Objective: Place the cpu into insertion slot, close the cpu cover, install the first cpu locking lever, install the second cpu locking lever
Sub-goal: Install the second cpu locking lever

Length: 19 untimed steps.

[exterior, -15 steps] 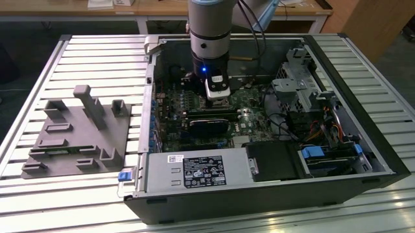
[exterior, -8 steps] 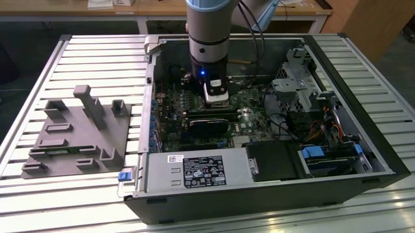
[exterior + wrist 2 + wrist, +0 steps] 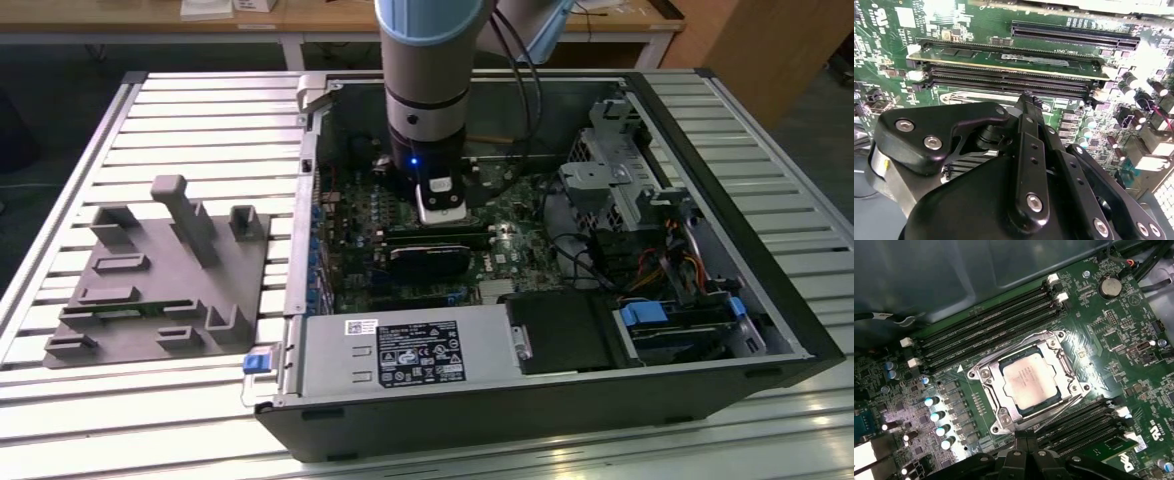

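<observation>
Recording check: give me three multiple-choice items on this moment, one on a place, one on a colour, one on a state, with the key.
1. Where is the cpu?
A on the grey fixture beside the case
B in the slot
C on a memory stick

2. What colour is the board?
A green
B red
C blue

3. How is the cover?
A standing upright
B lying outside the case
C lying flat around the cpu

Key: B, the first wrist view shows the chip seated in the socket; A, green shows all around the socket; C, the frame lies flat with the chip showing through its window.
</observation>
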Available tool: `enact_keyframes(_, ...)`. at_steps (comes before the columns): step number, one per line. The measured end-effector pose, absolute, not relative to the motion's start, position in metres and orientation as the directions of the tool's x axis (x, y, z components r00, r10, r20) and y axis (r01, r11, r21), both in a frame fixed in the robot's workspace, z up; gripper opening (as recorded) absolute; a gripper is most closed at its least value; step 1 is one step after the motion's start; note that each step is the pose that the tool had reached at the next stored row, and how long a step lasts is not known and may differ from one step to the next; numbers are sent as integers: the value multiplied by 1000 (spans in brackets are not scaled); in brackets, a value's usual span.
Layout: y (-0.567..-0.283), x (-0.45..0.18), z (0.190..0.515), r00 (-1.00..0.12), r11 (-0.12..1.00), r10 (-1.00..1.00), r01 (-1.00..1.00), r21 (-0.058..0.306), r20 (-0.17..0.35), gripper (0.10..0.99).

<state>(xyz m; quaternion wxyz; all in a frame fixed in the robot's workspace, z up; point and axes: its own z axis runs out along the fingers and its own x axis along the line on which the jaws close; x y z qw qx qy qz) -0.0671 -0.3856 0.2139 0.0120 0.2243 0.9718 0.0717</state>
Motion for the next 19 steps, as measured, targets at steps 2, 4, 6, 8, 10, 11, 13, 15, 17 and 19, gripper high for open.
enact_keyframes(2, -388, -68, 213, -899, 887, 438, 434, 156, 14, 106)
enact_keyframes(4, -390, -69, 212, -899, 885, 437, 434, 166, 19, 106)
enact_keyframes(6, -392, -70, 210, -899, 884, 437, 434, 173, 23, 106)
enact_keyframes(8, -395, -71, 208, -899, 882, 437, 434, 181, 27, 106)
enact_keyframes(10, -396, -72, 207, -899, 881, 437, 434, 188, 30, 106)
enact_keyframes(11, -396, -73, 206, -899, 880, 437, 434, 192, 32, 106)
enact_keyframes(13, -396, -73, 205, -899, 879, 436, 434, 199, 36, 106)
enact_keyframes(15, -396, -75, 203, -899, 877, 436, 434, 205, 39, 106)
enact_keyframes(17, -396, -77, 201, -899, 876, 436, 434, 211, 42, 106)
enact_keyframes(19, -396, -78, 199, -899, 875, 436, 434, 215, 44, 106)
